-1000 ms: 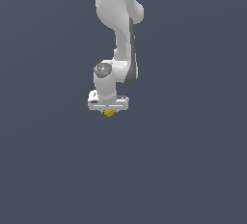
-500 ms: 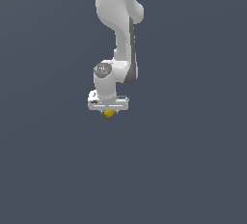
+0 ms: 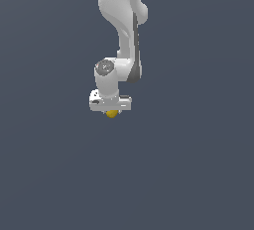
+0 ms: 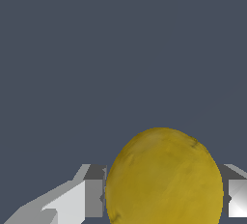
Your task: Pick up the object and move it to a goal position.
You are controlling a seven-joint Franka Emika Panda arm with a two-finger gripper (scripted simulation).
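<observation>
1. I am watching the white two-finger gripper (image 3: 112,111) of the white robot arm (image 3: 121,30), which is pointing downward over a plain dark grey background.
2. The small yellow-orange rounded object (image 3: 112,114) is sitting directly under the gripper body, between its fingers (image 4: 94,191); only the lower part of it is showing in the exterior view.
3. In the wrist view the object (image 4: 164,177) is filling the space between the two fingers, and both finger faces are looking pressed against its sides, so I am judging the jaws as closed on it about as wide as the object itself.
4. I am seeing no goal marker in either picture, and I cannot tell whether the object is lifted or lying on a surface, because the background is uniform.
5. For the step in hand, carrying to the goal, I am advising to keep the closing force constant, because a round smooth body can slip out easily.
6. I am also advising to move the arm slowly and without wrist rotation, so the object is not rolling between the finger faces.
</observation>
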